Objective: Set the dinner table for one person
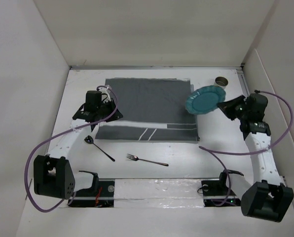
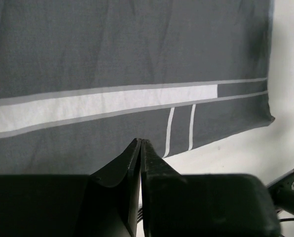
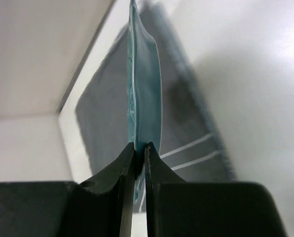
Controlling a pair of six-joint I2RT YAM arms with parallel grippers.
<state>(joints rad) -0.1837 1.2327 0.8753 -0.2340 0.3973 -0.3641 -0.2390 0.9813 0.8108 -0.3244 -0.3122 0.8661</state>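
Note:
The dinner table (image 1: 186,153) is a large white tabletop. A dark grey white-striped cloth (image 1: 147,106) lies flat on its middle. My right gripper (image 1: 226,105) is shut on the rim of a teal plate (image 1: 204,100) and holds it tilted in the air over the cloth's right edge. In the right wrist view the plate (image 3: 148,89) stands edge-on between my right gripper's (image 3: 140,146) jaws. My left gripper (image 1: 103,114) is shut and empty above the cloth's left edge. In the left wrist view my left gripper (image 2: 140,143) hangs over the striped cloth (image 2: 112,49).
A spoon (image 1: 98,148) and a fork (image 1: 147,160) lie on the white top in front of the cloth. A metal cup (image 1: 221,81) stands at the back right, behind the plate. White walls close in the table on three sides.

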